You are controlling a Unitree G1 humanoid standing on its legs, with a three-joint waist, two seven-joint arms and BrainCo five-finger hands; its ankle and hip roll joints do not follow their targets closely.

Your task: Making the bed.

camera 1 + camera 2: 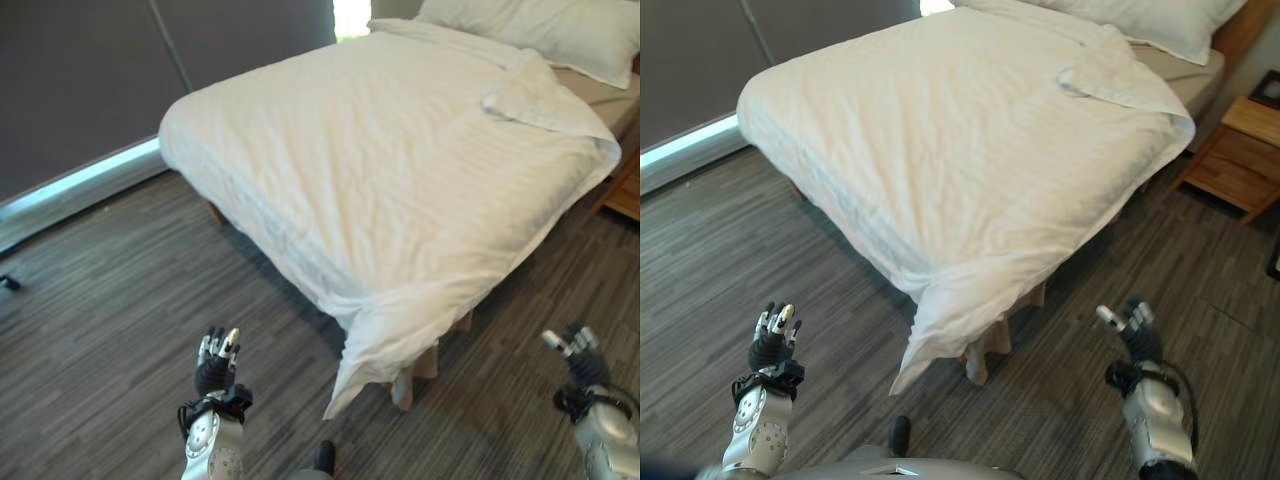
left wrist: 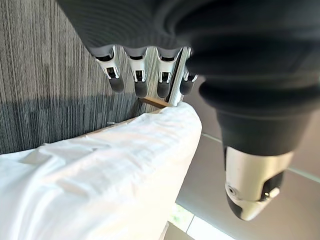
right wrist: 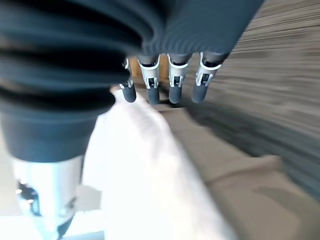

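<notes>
I am holding both hands, left hand [image 1: 217, 362] and right hand [image 1: 1130, 328], spread and empty; grabbing the duvet [image 1: 400, 190] corner carelessly (it droops) risks dragging it floorward.

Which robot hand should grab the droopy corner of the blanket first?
Probably the left hand. The drooping corner of the white quilted duvet hangs nearer to it over the grey wood-plank floor. The right hand is farther off. Both hands are open and empty.

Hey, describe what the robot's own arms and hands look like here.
Both arms are silver-grey with rounded metal forearms. The left hand and right hand wear dark ribbed covers over wrist and back, with silver fingers ending in dark tips.
</notes>
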